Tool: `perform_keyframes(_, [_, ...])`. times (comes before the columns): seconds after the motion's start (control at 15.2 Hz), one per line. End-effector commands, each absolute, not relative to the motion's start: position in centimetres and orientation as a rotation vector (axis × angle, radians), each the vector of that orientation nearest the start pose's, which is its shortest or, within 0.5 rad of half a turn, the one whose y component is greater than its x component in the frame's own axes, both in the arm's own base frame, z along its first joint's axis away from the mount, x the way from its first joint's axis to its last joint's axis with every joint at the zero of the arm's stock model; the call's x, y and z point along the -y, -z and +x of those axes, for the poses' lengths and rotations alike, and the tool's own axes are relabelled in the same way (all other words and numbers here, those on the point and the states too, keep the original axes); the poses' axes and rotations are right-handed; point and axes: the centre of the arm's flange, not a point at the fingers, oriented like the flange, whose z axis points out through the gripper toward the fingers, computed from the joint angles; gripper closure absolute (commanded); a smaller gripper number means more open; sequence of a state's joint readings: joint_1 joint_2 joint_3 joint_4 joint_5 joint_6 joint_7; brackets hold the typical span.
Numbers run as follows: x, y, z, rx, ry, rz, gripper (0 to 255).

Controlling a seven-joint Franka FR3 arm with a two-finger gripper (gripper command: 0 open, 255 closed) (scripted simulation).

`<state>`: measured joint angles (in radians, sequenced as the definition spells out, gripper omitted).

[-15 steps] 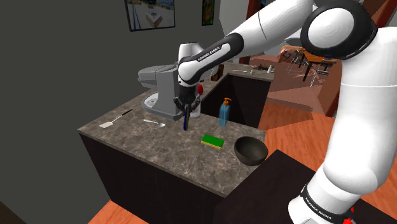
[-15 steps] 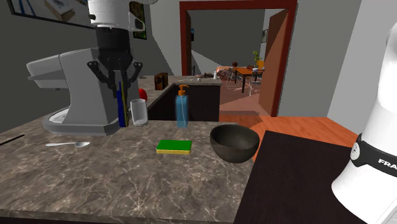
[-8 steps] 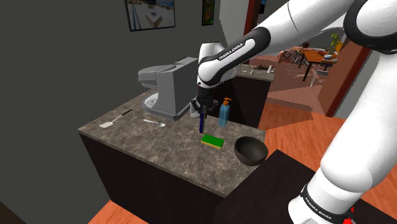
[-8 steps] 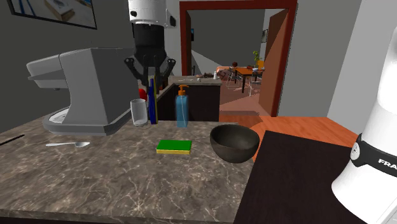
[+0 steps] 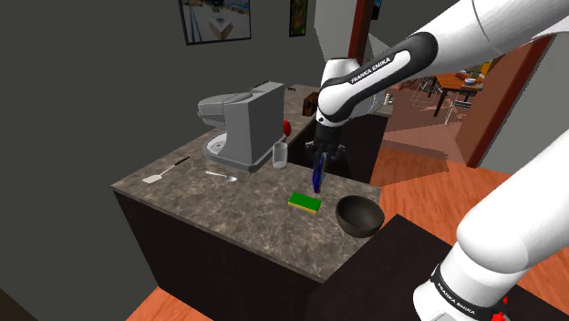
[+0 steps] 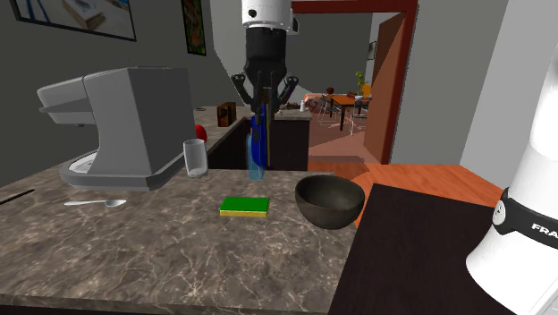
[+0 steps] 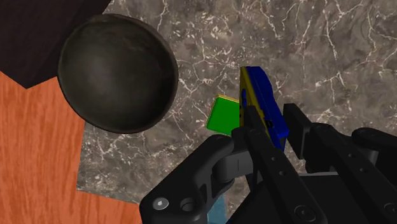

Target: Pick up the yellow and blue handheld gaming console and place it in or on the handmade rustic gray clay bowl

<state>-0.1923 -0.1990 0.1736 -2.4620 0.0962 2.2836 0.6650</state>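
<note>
My black gripper (image 5: 317,162) is shut on the blue and yellow handheld console (image 5: 316,175), which hangs upright from the fingers above the marble counter (image 5: 228,212). In the second exterior view the gripper (image 6: 262,114) holds the console (image 6: 259,145) in front of the soap bottle. The wrist view has the console (image 7: 259,102) clasped edge-on between the fingers (image 7: 254,130). The dark grey bowl (image 5: 359,216) stands empty near the counter's corner, to the shoulder view's right of and below the console. The bowl (image 6: 329,200) (image 7: 118,73) lies off to one side of the gripper (image 7: 270,124).
A green and yellow sponge (image 5: 305,202) (image 6: 244,207) (image 7: 222,114) lies almost under the console. A grey coffee machine (image 5: 244,128) (image 6: 121,125), a glass (image 5: 280,156) (image 6: 195,157), a spoon (image 5: 221,175) and a spatula (image 5: 164,171) occupy the counter's far side. The dark stand (image 5: 392,264) adjoins the bowl.
The gripper has carried the console from beside the coffee machine toward the shoulder view's right, past the glass, to a spot above the sponge and nearer the bowl.
</note>
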Motion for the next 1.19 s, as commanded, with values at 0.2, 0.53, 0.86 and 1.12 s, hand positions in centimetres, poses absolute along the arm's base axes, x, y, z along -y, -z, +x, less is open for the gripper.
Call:
perform_keyframes(0.2, [4.6, -37.8, 40.3, -1.132, 0.009, -2.883, 255])
perform_keyframes(0.53, [8.5, -38.5, 35.0, -1.132, 0.009, -2.883, 255])
perform_keyframes(0.86, [10.6, -37.2, 32.1, -1.132, 0.009, -2.883, 255])
perform_keyframes(1.12, [10.6, -35.1, 32.1, -1.132, 0.009, -2.883, 255])
